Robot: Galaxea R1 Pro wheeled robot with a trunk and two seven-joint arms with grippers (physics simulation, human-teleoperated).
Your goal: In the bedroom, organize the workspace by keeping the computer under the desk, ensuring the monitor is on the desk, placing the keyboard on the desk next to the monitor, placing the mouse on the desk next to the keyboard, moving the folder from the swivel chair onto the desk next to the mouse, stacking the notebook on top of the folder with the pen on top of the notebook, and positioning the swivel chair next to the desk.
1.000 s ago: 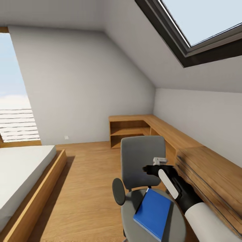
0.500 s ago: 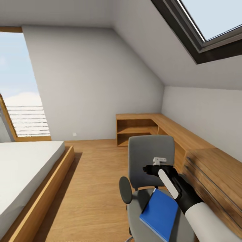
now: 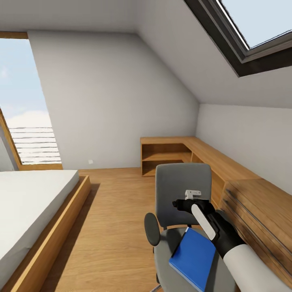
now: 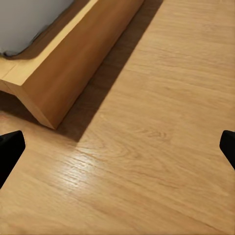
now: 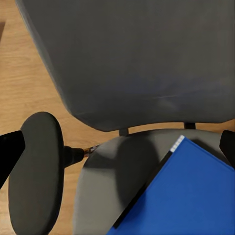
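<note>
Head view: the room has stopped sliding sideways, so the robot has settled facing the swivel chair [image 3: 182,194].
Folder [image 3: 194,258]: lying on its seat.
Right fingers [image 5: 117,147]: spread wide, empty, above it.
Left fingers [image 4: 117,147]: apart, empty, over floor [image 4: 161,127].

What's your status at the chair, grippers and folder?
Right gripper jaws open, above swivel chair. Left gripper jaws open, over bare floor. Blue folder flat on the seat, ungrasped. Nothing between jaws and folder.

No text, label or number can be read anywhere (the blue folder [image 3: 193,258] is plain).
</note>
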